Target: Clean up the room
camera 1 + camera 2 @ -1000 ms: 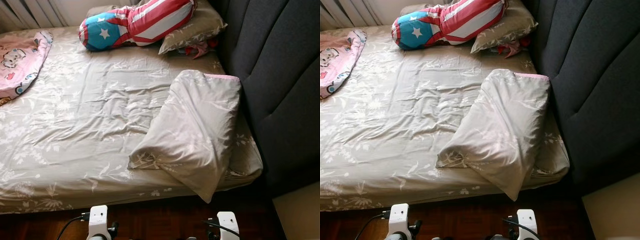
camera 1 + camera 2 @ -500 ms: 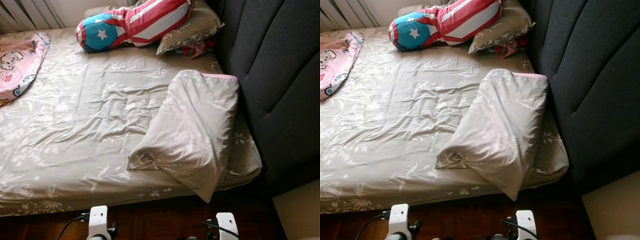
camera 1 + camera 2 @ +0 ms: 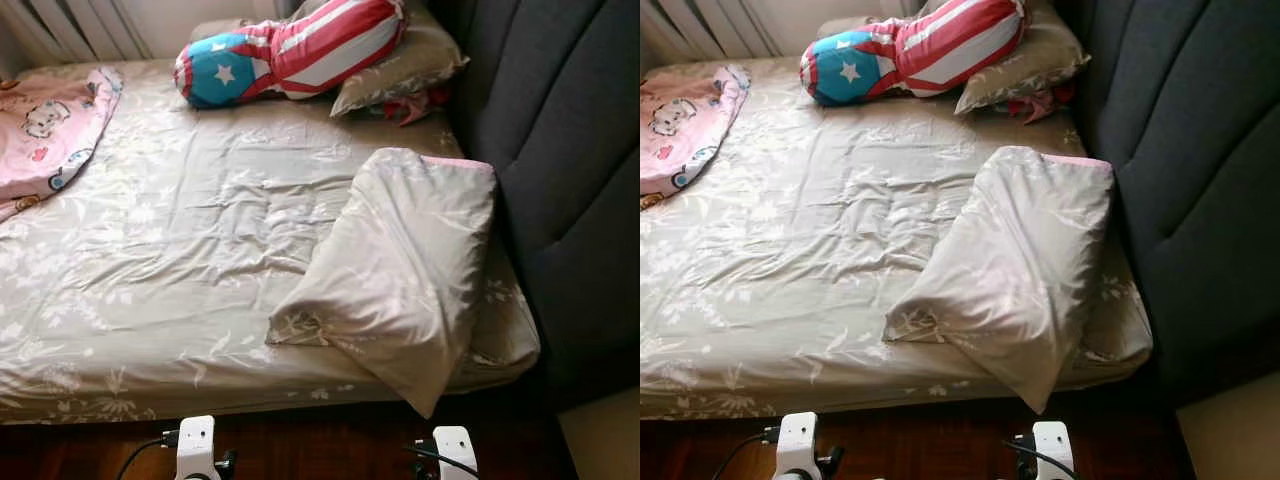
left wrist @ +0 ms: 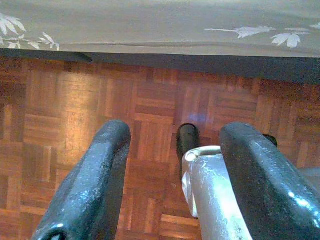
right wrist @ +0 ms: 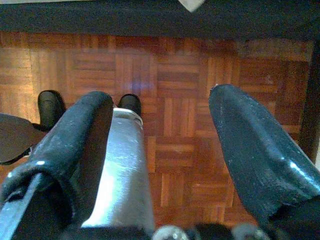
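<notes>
Approach step, judged. Pillow [image 3: 400, 270] lies askew at bed [image 3: 150, 270] corner by headboard [image 3: 570, 150]. Left tool [image 4: 170, 180] and right tool [image 5: 160, 165] hang spread, empty, above floor [image 4: 65, 115]. Next: reach pillow.

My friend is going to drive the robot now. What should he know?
Left pincer and right pincer: both open, holding nothing, hanging low over the wooden floor at the bed's edge.
On the bed: a beige pillow lies askew, one corner hanging off the edge; a striped star cushion and another pillow by the headboard; a pink blanket at the far left.
Done: nothing visibly.
Left: straighten pillows, tidy blanket.
</notes>
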Controlling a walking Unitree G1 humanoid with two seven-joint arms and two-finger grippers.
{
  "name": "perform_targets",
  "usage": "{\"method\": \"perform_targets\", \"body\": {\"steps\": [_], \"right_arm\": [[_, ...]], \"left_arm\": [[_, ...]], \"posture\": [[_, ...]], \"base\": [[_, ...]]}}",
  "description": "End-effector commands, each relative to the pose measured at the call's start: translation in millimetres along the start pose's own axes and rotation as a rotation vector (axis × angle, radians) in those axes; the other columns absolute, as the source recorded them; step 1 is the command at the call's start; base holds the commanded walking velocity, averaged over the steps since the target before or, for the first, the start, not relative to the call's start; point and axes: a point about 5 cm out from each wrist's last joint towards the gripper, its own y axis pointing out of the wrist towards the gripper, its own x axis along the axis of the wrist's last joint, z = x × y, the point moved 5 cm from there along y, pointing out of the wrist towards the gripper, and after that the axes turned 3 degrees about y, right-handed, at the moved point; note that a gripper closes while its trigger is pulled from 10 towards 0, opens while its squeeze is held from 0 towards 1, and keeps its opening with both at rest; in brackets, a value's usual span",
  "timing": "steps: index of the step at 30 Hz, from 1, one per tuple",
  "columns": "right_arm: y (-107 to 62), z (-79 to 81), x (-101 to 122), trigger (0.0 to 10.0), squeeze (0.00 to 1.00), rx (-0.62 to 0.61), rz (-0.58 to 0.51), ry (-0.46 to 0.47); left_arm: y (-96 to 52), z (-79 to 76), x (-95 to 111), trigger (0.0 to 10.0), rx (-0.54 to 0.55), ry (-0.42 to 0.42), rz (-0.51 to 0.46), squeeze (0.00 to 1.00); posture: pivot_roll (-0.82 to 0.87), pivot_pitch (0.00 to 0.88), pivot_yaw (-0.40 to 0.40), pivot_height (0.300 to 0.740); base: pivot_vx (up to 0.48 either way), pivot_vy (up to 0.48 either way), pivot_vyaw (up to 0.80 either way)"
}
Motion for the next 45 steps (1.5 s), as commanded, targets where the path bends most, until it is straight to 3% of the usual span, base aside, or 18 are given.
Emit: {"method": "perform_targets", "body": {"steps": [1,12,18,24,25,26,28,29,31,34,37,45], "right_arm": [[-1.5,1.2,-9.7,10.0,0.0,0.001,0.03,0.002],[-1.4,1.0,-8.4,10.0,0.0,0.001,0.023,0.006],[-1.5,0.9,-6.3,10.0,0.0,0.001,0.007,0.008],[-2.7,0.7,0.4,10.0,0.0,-0.001,-0.06,0.055],[-4.2,-1.3,3.6,10.0,0.0,-0.018,-0.106,0.107],[-4.2,-1.3,3.6,10.0,0.0,-0.018,-0.106,0.107],[-5.8,-1.9,7.3,10.0,0.0,-0.021,-0.149,0.123],[-5.8,-1.9,7.3,10.0,0.0,-0.021,-0.149,0.123],[-7.9,-1.6,10.4,10.0,0.0,-0.016,-0.191,0.131],[-9.6,-16.8,137.6,10.0,0.0,-0.007,-0.526,0.112],[-15.2,-19.9,153.0,10.0,0.0,-0.006,-0.598,0.133],[-27.7,-32.1,159.6,10.0,0.0,-0.012,-0.703,0.137]], "left_arm": [[-2.3,3.9,-11.7,10.0,0.007,-0.001,0.038,0.0],[-2.0,3.0,-10.1,10.0,0.003,-0.005,0.032,0.0],[0.4,0.2,0.6,10.0,-0.006,0.0,0.001,0.0],[4.6,-8.0,27.1,10.0,-0.04,-0.006,-0.084,0.0],[6.4,-12.5,51.5,10.0,-0.051,0.003,-0.169,0.0],[6.4,-12.5,51.5,10.0,-0.051,0.003,-0.169,0.0],[5.9,-17.2,78.3,10.0,-0.068,0.003,-0.27,0.0],[5.9,-17.2,78.3,10.0,-0.068,0.003,-0.27,0.0],[3.4,-19.9,101.9,10.0,-0.082,0.0,-0.365,0.0],[-3.2,-22.4,127.4,10.0,-0.097,0.032,-0.486,0.0],[-9.8,-21.2,137.2,10.0,-0.098,0.05,-0.563,0.0],[-34.1,-17.9,130.5,10.0,-0.092,0.047,-0.692,0.0]], "posture": [[-0.13,0.176,0.036,0.74],[-0.12,0.183,0.034,0.74],[-0.12,0.186,0.032,0.74],[-0.13,0.185,0.033,0.74],[-0.13,0.181,0.033,0.74],[-0.13,0.181,0.033,0.74],[-0.13,0.18,0.034,0.74],[-0.13,0.18,0.034,0.74],[-0.14,0.174,0.032,0.74],[-0.15,0.166,0.027,0.74],[-0.16,0.163,0.025,0.74],[-0.17,0.137,0.004,0.74]], "base": [[0.285,0.0,0.0],[0.13,0.0,0.0],[0.0,0.0,0.0],[0.0,0.0,0.0],[0.0,0.0,0.0],[0.0,0.0,0.0],[0.0,0.0,0.0],[0.0,0.0,0.0],[0.0,0.0,0.0],[0.0,0.0,0.0],[0.0,0.0,0.0],[0.0,0.0,0.0]]}}
